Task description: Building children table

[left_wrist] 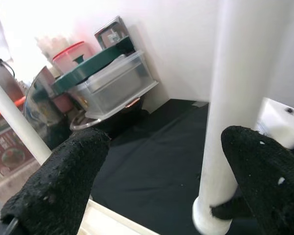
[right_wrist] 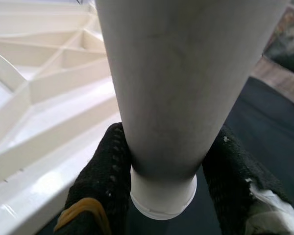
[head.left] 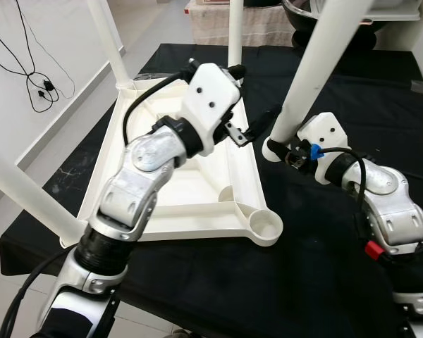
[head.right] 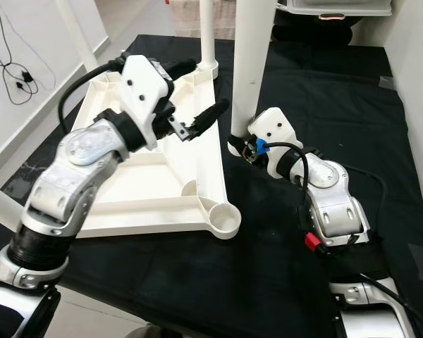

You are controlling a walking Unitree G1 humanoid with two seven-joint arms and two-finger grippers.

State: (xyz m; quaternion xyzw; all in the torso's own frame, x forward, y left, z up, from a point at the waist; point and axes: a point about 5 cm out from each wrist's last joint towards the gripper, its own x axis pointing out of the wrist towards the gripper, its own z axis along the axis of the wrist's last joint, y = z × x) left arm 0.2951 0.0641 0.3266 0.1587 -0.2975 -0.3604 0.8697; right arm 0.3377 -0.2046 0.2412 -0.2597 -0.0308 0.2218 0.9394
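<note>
With no legible writing anywhere, the right pincer (head.left: pixel 285 151) clamped a white table leg (head.left: pixel 317 70) beside the upturned white tabletop (head.left: pixel 197 204) on the black-draped desk (head.left: pixel 324 282), while the left pincer (head.left: pixel 250 134) hovered spread, empty.

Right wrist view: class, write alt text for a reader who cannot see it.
Two black fingers clamp the lower end of a thick white table leg, above black cloth. The ribbed underside of a white tabletop lies beside it.
</note>
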